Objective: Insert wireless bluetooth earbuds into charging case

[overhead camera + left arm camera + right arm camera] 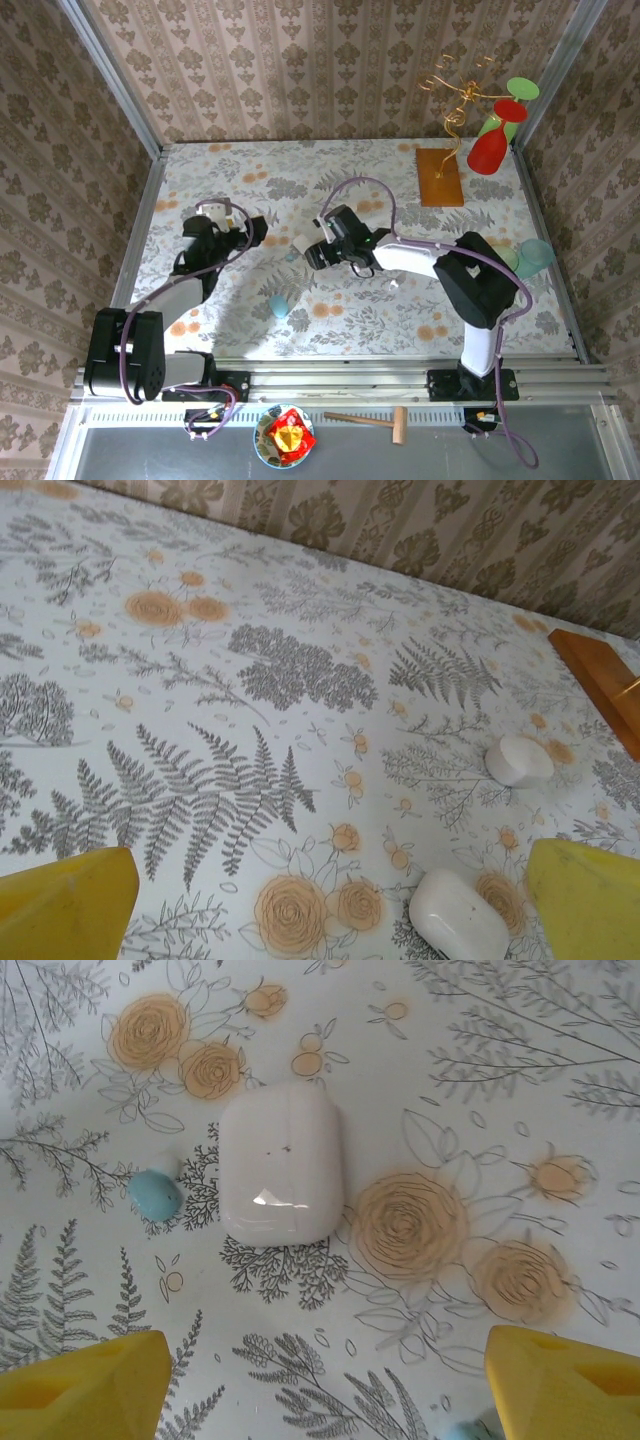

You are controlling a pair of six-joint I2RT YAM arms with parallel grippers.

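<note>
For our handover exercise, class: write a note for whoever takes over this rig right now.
Left gripper: open, empty.
Right gripper: open, empty, above the closed white rounded plastic charging case.
Small pale blue plastic earbud lies loose beside that case, not touching.
Done: no earbud visibly inserted.
To do: open the case, seat the earbud, close it.

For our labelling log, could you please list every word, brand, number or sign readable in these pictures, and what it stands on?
None can be read.
The white case: plain, only tiny dark specks, no lettering.
The red and yellow packet in the bowl: any print is too small to read.
</note>
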